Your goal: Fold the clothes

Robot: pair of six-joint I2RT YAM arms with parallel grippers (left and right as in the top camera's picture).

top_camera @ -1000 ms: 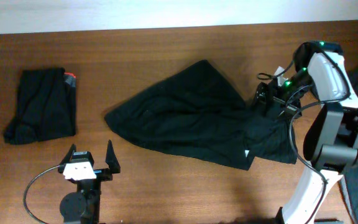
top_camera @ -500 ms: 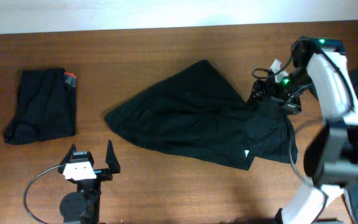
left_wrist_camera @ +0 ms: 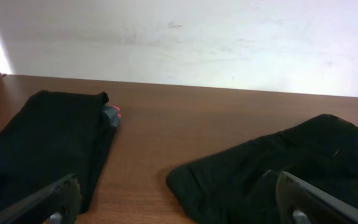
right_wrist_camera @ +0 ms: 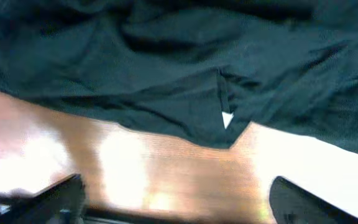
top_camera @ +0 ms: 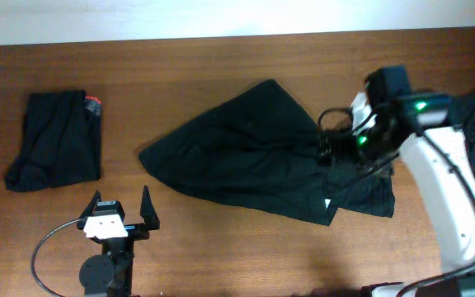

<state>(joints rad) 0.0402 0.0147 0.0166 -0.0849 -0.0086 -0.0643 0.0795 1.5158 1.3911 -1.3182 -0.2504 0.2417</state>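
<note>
From overhead, my right gripper [top_camera: 330, 151] now sits over the right part of the big black cloth [top_camera: 246, 157]. That cloth lies spread and crumpled in the middle of the table [top_camera: 221, 66]. A second ago the gripper was further back, by the cloth's far right edge. Now the arm leans in high over the cloth. I think it is going for a grab, so the fold can start (nothing on this piece looks folded yet). The small black cloth [top_camera: 54, 140] with the red tag [top_camera: 95, 103] lies folded at the far left, same as before. My left gripper [top_camera: 122, 205] has not moved.

In the left wrist view, its fingers stand far apart with nothing between them. Both cloths lie ahead.

In the right wrist view, the fingers are wide apart too and hold nothing. The big cloth and its white tag [right_wrist_camera: 227, 118] lie just beyond them.
</note>
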